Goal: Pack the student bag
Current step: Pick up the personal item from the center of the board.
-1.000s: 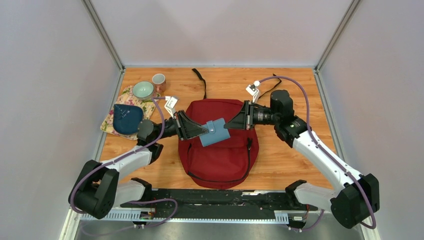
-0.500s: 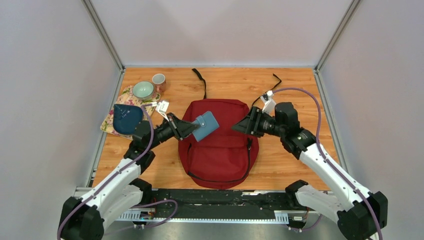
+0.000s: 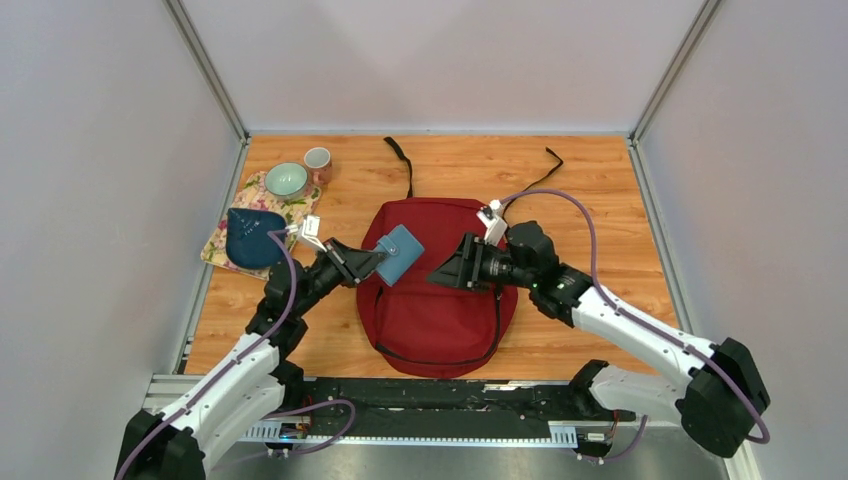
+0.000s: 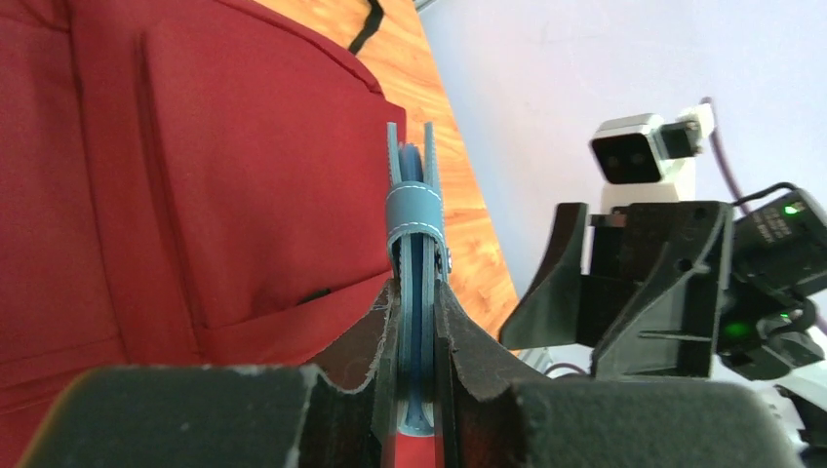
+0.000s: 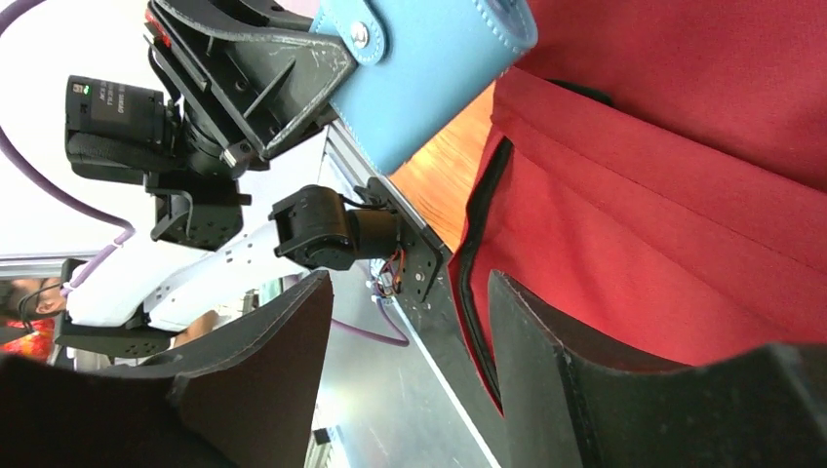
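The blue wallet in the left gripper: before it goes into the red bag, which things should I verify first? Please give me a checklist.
1. Grip: ok. The left gripper is shut on one end of the wallet.
2. Wallet's strap: ok, snapped closed.
3. The right gripper: ok. It is open, empty and apart from the wallet.
4. Position: ok. The wallet hangs over the upper left part of the student bag.
5. Bag opening: cannot tell. No open compartment shows, and the zipper is unclear.
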